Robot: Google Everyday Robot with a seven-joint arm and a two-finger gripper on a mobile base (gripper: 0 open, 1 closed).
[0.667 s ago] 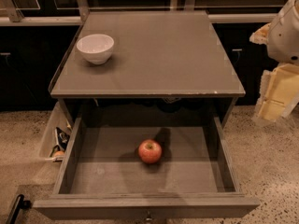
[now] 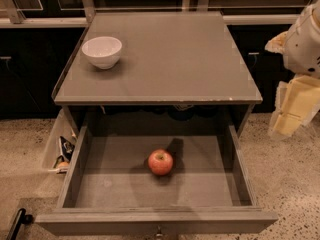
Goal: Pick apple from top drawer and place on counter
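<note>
At the bottom left of the frame, a black bar-like piece pokes in over the speckled floor. Just above it, against the cabinet's left side, a pale see-through holder carries a few small dark and yellow items, too small to identify.

Further right and higher, a white bowl stands upright on the counter, near its back left corner. The counter is a flat grey-brown square top, with small pale chips along its front edge near the right corner.

Below the counter, the top drawer is pulled fully out toward the bottom of the frame, its knob just showing at the lower edge. The apple sits on the drawer's flat bottom, about midway between the left and right walls and touching neither — red with a yellowish patch at the stem dimple, its shadow falling up and to the right.

At the right edge, the white arm hangs over the floor beside the cabinet, and the gripper sits below it, level with the counter's front edge and well apart from the apple. It is partly cut off by the frame — how wide it stands cannot be told from here.
</note>
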